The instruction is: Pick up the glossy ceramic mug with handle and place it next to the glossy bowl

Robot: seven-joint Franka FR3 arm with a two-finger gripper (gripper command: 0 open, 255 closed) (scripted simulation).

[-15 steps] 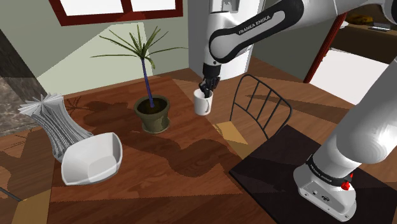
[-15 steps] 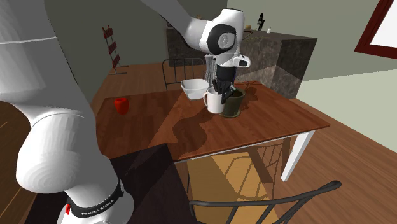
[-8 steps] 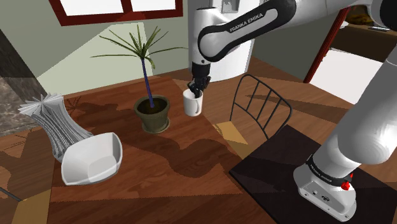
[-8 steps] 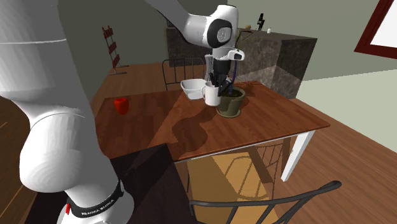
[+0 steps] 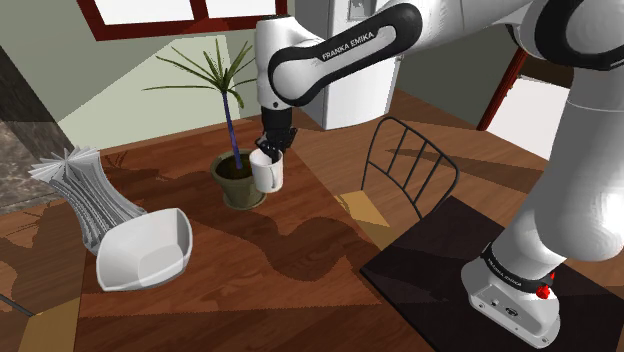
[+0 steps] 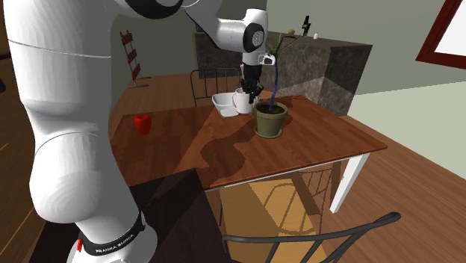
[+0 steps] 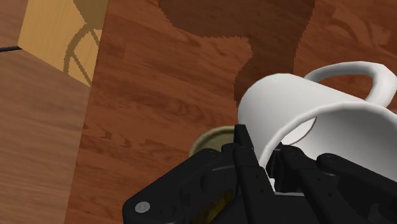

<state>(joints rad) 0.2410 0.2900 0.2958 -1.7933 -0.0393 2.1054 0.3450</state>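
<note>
Over the table (image 5: 310,275) — gripper (image 5: 269,152) clasps white mug (image 5: 269,177); plant pot (image 5: 234,186) near

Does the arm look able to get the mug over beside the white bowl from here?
Probably yes: the gripper holds the mug above the table, beside the potted plant, with bare wood between it and the bowl.

Mug (image 5: 270,177) in gripper (image 5: 268,155) above table (image 5: 300,240), just beside potted plant (image 5: 234,186); bowl (image 5: 145,250) farther to shoulder view's left.
</note>
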